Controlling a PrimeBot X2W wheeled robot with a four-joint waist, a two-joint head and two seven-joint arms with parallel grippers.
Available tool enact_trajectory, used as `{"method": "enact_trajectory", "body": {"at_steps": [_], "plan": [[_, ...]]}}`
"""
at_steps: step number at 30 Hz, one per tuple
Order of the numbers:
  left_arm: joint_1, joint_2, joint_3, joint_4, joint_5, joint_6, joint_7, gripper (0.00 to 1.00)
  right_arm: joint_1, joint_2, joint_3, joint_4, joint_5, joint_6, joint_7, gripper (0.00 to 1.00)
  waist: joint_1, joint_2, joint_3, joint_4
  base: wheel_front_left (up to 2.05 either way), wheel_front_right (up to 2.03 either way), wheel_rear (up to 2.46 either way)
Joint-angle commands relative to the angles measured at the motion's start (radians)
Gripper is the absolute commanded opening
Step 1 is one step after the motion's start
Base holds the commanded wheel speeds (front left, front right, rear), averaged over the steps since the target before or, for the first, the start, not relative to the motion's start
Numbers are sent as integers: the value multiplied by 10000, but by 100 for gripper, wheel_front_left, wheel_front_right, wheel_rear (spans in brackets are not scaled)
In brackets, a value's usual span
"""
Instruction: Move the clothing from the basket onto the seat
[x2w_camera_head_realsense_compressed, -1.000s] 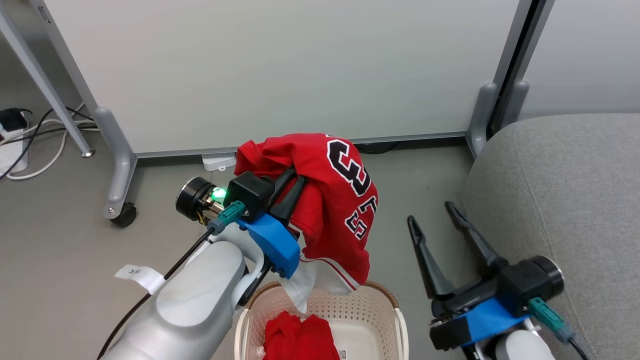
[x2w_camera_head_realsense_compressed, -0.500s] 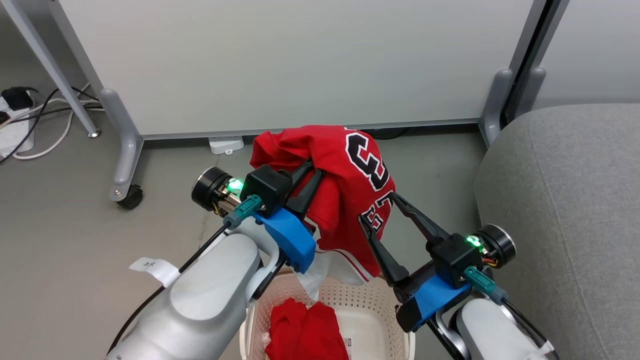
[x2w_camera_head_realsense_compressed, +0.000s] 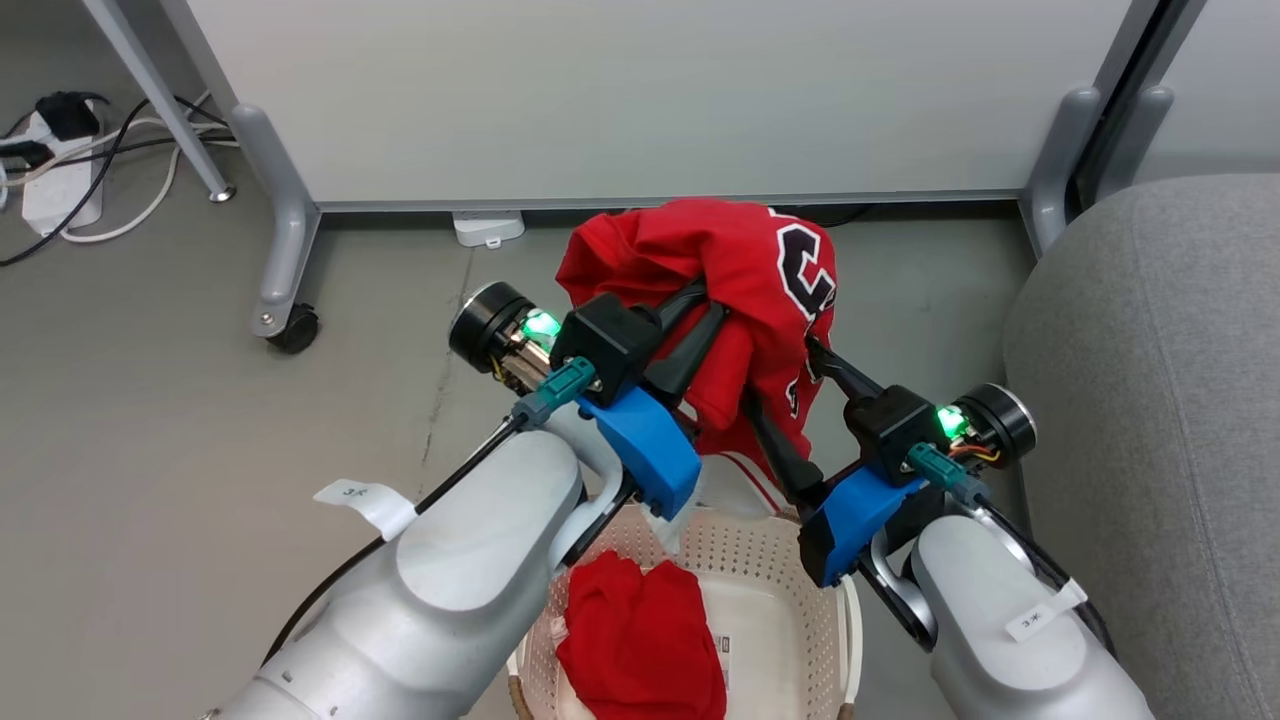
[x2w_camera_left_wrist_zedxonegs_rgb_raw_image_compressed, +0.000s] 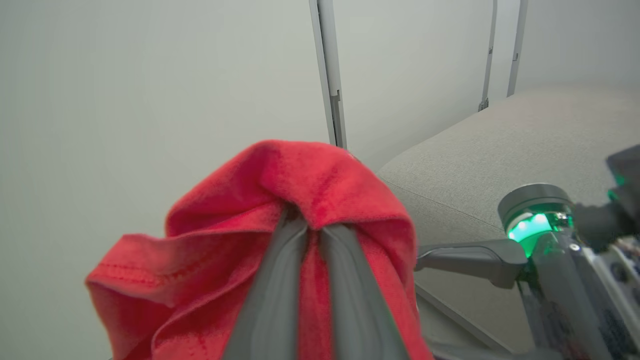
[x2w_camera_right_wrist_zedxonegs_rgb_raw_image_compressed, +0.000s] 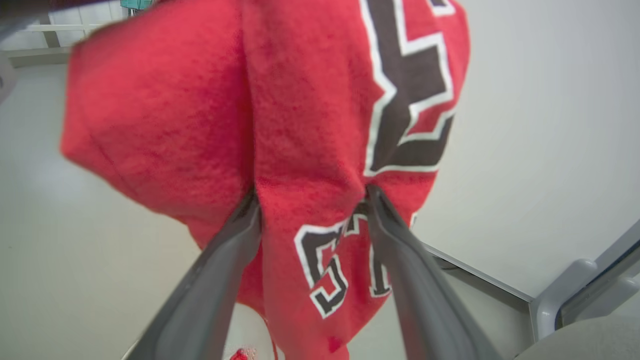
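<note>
A red jersey (x2w_camera_head_realsense_compressed: 740, 270) of soft fabric, its black number and lettering edged in white, hangs bunched in the air above the far rim of a cream-white plastic laundry basket (x2w_camera_head_realsense_compressed: 790, 570) with perforated walls. The jersey's lower hem dangles just over that rim. A second red garment (x2w_camera_head_realsense_compressed: 640, 650) lies crumpled on the basket's floor, toward its left side, beside a small label sticker (x2w_camera_head_realsense_compressed: 727, 660). A large light-grey fabric sofa seat (x2w_camera_head_realsense_compressed: 1150, 400), rounded at the edge and seamed, stands near the basket on its right.

partial 3 on red jersey (x2w_camera_head_realsense_compressed: 700, 250), lettering unreadable
</note>
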Motion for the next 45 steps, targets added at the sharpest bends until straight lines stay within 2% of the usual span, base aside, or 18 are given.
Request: {"method": "enact_trajectory", "body": {"at_steps": [1,5,6,7,34,35,36,45], "plan": [[-237,-67,-49,-86,75,-40,-51,0,-273,21,-19,129,160,5,-5,100,-1,0,140,137,0,0,0],[-375,-224,-108,-148,78,-78,-51,0,-553,22,-82,323,484,5,-6,100,-1,0,255,255,0,0,0],[-407,-242,-115,-156,79,-91,-51,0,-584,22,-104,353,554,5,-6,44,-1,0,265,275,0,0,0],[-433,-257,-117,-160,80,-98,-51,0,-637,23,-105,353,571,5,-6,0,-1,0,272,291,0,0,0],[-227,-325,126,277,179,-196,-50,0,-544,27,-185,61,1018,5,-6,0,-1,0,201,256,0,0,0],[-229,-331,140,292,172,-198,-50,42,-534,27,-181,47,1024,5,-6,0,-1,0,200,255,0,0,0],[-224,-339,173,306,154,-198,-50,100,-530,27,-183,27,1040,5,-6,0,-1,0,205,255,0,0,0],[-201,-361,258,381,182,-213,-42,100,-581,25,-246,-102,1123,5,-6,0,-1,0,305,257,0,0,0]]}}
